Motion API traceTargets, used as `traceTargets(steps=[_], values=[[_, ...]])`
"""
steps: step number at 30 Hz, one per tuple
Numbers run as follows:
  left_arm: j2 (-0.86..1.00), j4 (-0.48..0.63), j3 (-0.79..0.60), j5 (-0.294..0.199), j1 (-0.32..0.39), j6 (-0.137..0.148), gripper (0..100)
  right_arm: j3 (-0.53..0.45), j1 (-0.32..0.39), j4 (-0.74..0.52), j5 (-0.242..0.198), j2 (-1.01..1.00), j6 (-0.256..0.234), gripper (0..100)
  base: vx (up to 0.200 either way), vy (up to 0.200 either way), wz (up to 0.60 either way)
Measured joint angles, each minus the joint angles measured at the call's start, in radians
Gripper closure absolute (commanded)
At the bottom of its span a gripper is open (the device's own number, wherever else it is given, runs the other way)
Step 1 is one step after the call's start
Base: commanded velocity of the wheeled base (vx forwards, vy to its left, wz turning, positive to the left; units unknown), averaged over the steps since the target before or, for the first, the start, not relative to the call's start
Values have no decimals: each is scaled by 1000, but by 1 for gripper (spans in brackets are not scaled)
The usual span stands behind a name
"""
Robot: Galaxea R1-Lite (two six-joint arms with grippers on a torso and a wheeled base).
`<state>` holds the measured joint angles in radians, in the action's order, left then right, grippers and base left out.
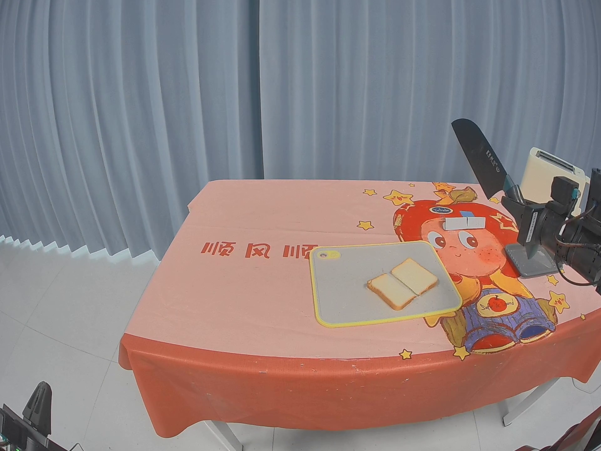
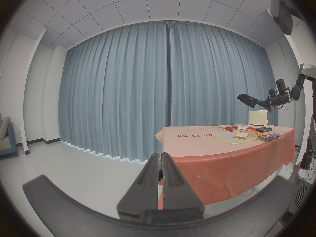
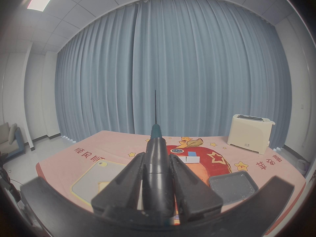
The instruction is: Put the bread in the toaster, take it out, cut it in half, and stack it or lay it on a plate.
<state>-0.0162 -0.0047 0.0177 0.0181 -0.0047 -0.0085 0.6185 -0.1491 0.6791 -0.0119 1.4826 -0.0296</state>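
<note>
Head view: the bread (image 1: 402, 282) lies flat on the right half of the cutting board (image 1: 350, 289). It is already in two pale, brown-crusted halves touching along the cut, and the pair runs diagonally toward the board's far right corner. Your right gripper (image 1: 524, 211) hangs above and to the right of the board, clamped round the knife (image 1: 479, 155) with the blade up. It's the nearer arm (though its grip is taken). The grey tray (image 1: 529, 261) sits well to the right of the board.

Left wrist view: the left gripper (image 2: 161, 168), fingers pressed together on nothing, is low and well off the board's left side.

Right wrist view: the fingers (image 3: 194, 191) pinch the knife's handle, and the blade is edge-on.
</note>
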Motion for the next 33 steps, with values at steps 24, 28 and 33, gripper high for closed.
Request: traceTargets(steps=[24, 28, 33], values=[[0, 0, 0, 0, 0, 0, 100, -8, 13, 8, 3, 18, 1, 100, 0, 0, 0], [0, 0, 0, 0, 0, 0, 100, -7, 15, 8, 3, 16, 0, 100, 0, 0, 0], [0, 0, 0, 0, 0, 0, 100, -7, 15, 8, 3, 16, 1, 100, 0, 0, 0]])
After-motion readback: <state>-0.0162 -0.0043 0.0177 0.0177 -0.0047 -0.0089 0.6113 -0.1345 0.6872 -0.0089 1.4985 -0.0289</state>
